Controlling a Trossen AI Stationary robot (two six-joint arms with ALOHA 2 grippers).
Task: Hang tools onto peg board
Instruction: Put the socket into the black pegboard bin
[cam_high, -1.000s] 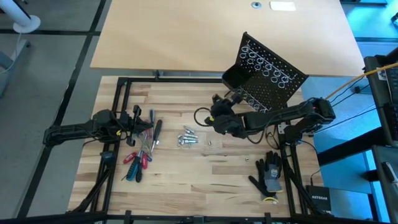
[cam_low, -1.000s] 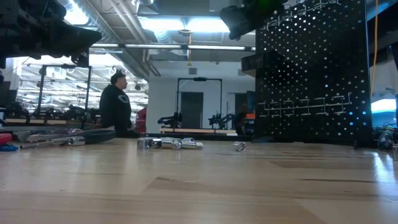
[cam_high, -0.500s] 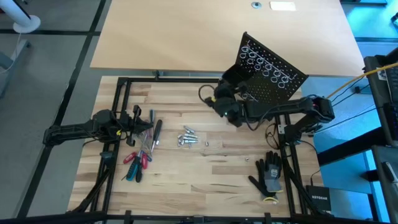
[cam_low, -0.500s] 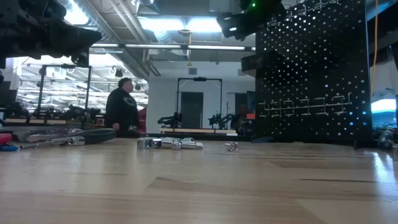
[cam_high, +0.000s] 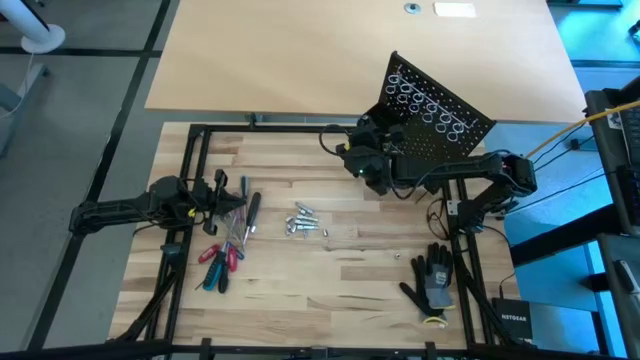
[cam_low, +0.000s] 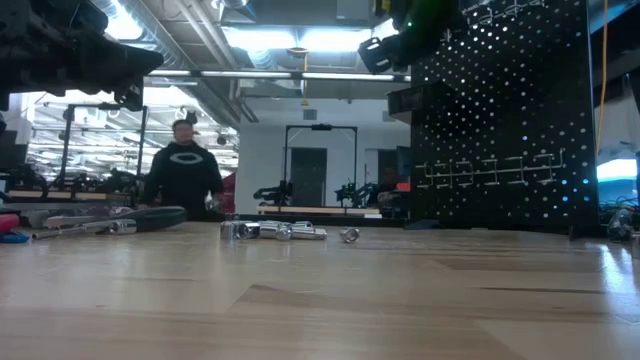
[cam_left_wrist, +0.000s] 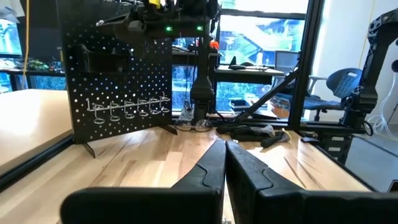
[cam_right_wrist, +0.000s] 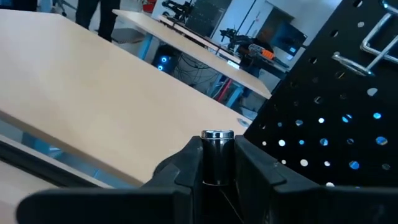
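My right gripper (cam_high: 350, 150) is raised beside the left edge of the black peg board (cam_high: 432, 118), shut on a small silver bit (cam_right_wrist: 217, 149). The board stands upright on its thin legs at the table's far right, its wire rings (cam_right_wrist: 367, 43) close to the bit. My left gripper (cam_left_wrist: 224, 163) is shut and hovers at the table's left over the screwdrivers (cam_high: 228, 238) with red, blue and black handles, which lie flat. More silver bits (cam_high: 303, 222) lie mid-table. My right gripper pinches the silver bit's lower body (cam_right_wrist: 217, 171) between its two fingers. The bit's upper end (cam_right_wrist: 217, 135) sticks out past the fingertips. The bit is lifted clear of the table, next to the peg board's face (cam_right_wrist: 336, 106).
A black-and-grey glove (cam_high: 432, 280) lies at the near right. One loose bit (cam_low: 349, 235) sits apart from the cluster (cam_low: 275, 231). A pale tabletop (cam_high: 350, 50) lies beyond the board. A person (cam_low: 185, 175) walks in the room behind. The table's near middle is bare wood.
My right gripper has moved up and toward the far edge, from mid-table to the peg board's left edge, carrying the bit. A loose silver bit has rolled along the table toward the cluster of bits. The person in the background has walked and turned.
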